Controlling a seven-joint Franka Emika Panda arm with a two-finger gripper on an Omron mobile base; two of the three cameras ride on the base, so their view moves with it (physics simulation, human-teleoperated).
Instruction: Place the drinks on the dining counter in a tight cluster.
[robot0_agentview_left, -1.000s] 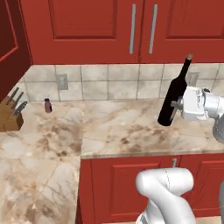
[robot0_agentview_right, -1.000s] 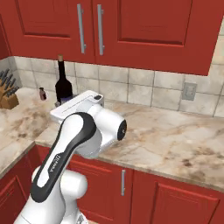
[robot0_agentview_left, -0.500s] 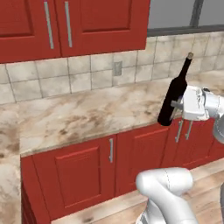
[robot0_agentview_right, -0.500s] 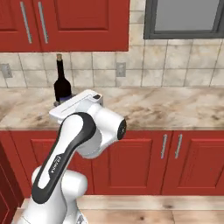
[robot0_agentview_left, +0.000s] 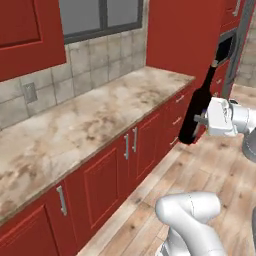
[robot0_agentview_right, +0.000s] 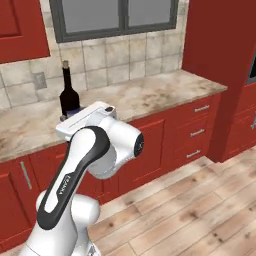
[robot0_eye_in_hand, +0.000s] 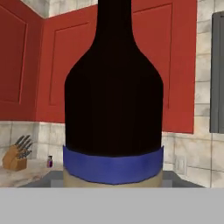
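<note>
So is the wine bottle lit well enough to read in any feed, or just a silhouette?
Hand view: wine bottle is flat black, no highlights, though its blue label band shows clearly. Left base view: a dark silhouette against red cabinets, edges slightly soft. Right base view: dark too, but crisp against the pale tile backsplash.

Dark matt glass wine bottle (robot0_agentview_left: 195, 111); veined marble wall counter (robot0_agentview_left: 90, 122); planked wood floor (robot0_agentview_right: 200, 205); smooth red cabinets (robot0_agentview_left: 125, 165).

The marble wall counter (robot0_agentview_left: 95, 120) and window are shared by both base views, seen from behind the arm. The wine bottle (robot0_eye_in_hand: 113, 100) is viewed very closely, perhaps level.
</note>
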